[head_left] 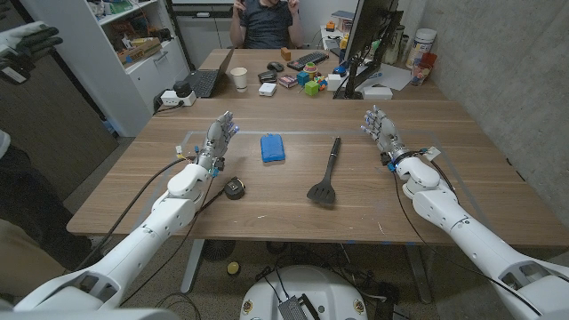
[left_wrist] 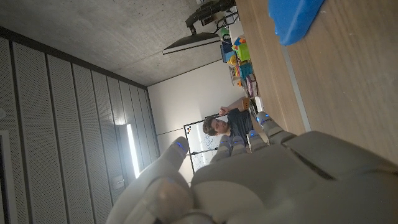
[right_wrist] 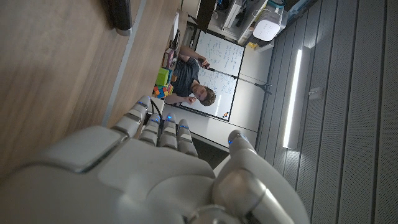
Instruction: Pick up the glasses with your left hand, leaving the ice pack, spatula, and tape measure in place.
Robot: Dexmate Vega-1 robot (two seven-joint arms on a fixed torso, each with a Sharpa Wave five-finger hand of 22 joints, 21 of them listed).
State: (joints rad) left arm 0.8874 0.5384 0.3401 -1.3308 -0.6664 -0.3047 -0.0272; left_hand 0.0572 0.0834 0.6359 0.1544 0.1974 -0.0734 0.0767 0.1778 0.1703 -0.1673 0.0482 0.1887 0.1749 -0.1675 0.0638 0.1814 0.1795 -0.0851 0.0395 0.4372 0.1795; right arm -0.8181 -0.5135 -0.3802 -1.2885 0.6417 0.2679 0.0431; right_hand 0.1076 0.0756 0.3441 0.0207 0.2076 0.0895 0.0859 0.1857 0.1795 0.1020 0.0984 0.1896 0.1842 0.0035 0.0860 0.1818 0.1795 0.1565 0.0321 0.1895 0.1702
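— Hands first: how do they stand?
— Left hand and right hand both spread, holding nothing, over the tabletop.
— Glasses?
— Cannot tell where. Ice pack, spatula, tape measure lie between the hands.

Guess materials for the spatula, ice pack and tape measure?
Spatula: all matte black, likely plastic or silicone. Ice pack: bright blue, soft rumpled surface, probably fabric or flexible plastic. Tape measure: dark rounded case, likely hard plastic; too small to tell more.
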